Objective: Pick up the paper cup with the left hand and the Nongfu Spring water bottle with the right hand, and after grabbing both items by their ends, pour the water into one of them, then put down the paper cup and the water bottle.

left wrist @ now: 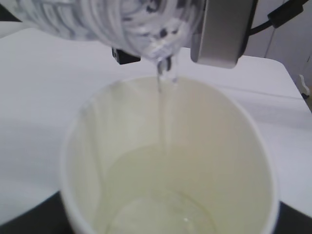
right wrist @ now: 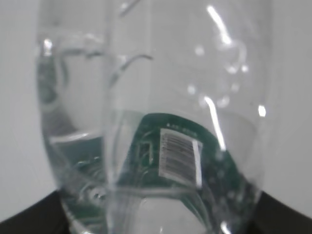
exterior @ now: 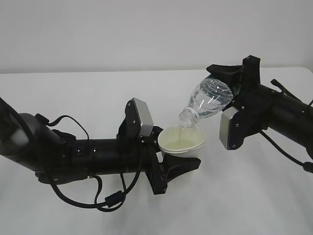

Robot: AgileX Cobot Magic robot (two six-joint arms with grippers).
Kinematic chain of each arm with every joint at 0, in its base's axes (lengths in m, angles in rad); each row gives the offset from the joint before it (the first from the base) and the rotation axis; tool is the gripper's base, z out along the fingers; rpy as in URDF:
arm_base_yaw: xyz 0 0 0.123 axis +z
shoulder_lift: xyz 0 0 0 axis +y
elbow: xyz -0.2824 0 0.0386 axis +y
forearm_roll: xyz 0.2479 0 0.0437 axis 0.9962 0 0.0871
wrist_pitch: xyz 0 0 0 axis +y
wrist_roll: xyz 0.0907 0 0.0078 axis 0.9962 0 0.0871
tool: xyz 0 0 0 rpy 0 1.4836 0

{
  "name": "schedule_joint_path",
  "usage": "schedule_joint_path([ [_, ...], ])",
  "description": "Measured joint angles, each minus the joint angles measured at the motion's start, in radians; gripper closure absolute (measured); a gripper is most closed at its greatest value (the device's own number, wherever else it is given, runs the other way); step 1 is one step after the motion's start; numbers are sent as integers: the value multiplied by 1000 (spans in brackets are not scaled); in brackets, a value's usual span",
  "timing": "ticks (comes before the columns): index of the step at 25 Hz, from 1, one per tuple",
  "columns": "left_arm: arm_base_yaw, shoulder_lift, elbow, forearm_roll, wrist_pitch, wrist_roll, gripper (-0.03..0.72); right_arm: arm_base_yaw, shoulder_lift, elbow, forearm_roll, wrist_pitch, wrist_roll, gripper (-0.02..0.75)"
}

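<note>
Pouring under way: left hand (exterior: 182, 165) clamped on paper cup (exterior: 182, 140); right hand (exterior: 230, 78) clamped on Nongfu Spring water bottle (exterior: 208, 100) (mouth over rim); hold tilt steady, cup level, water (left wrist: 162, 122) centred.

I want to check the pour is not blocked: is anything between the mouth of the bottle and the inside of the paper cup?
Nothing visible. The Nongfu Spring water bottle is tilted with its neck just above the paper cup, and the water falls in a thin stream straight into the cup, which already holds some.

White paper cup (exterior: 182, 141), clear bottle (exterior: 208, 100), green label (right wrist: 161, 141)
</note>
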Motion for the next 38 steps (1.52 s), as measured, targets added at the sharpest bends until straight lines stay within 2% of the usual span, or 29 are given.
schedule_joint_path([
  [38, 0, 0, 1, 11, -6, 0, 252, 0, 0, 0, -12, 0, -18, 323],
])
